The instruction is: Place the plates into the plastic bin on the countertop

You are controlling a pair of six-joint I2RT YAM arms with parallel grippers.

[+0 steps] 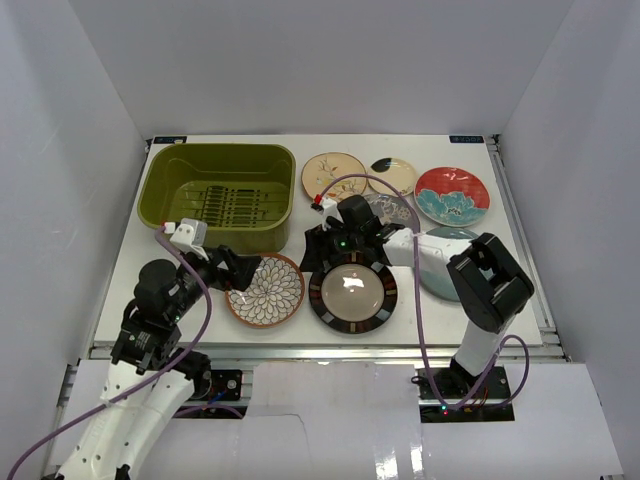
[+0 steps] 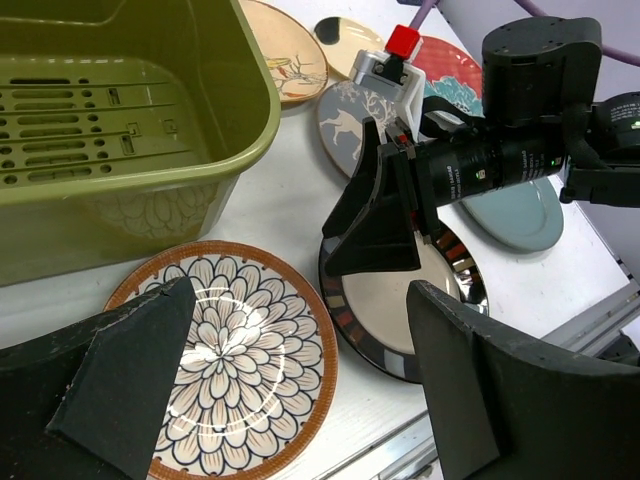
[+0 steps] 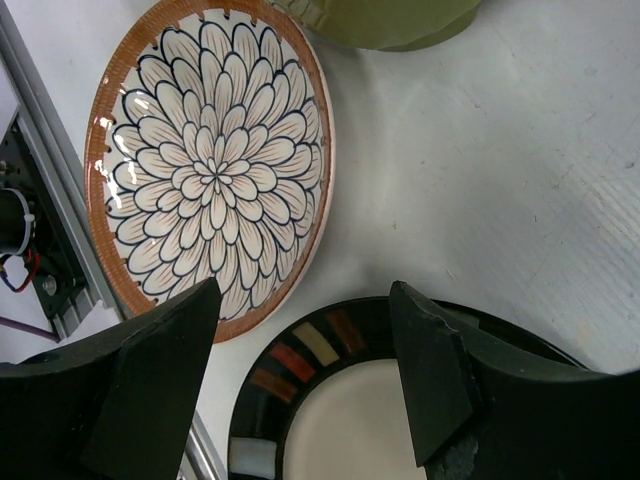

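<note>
Olive-green plastic forms the plastic bin [image 1: 160, 185], which sits at the far left of the white countertop [image 1: 505, 215] with its slotted, ribbed floor in plain view. All seven plates lie flat on the countertop outside it. The white-brown floral plate [image 1: 265, 291] rests at the near edge, just in front of the bin's right corner, and the dark-rimmed plate [image 1: 352, 292] lies just beside it to the right; the right wrist view shows a narrow strip of table between the two. Further back stand the cream bird plate [image 1: 334, 176], the small cream plate [image 1: 394, 175] and the red-teal plate [image 1: 452, 195] in a row, with the grey deer plate [image 1: 392, 208] in front of them and the pale blue plate [image 1: 437, 280] partly hidden under the right arm. The left gripper [image 2: 300, 330] hangs above the floral plate with its fingers spread as wide as they go and nothing between them. The right gripper [image 3: 300, 300] reaches leftward across the table and sits low over the far-left edge of the dark-rimmed plate, near the floral plate; its fingers stand apart, one to each side of a stretch of the striped rim, and do not clamp it.
</note>
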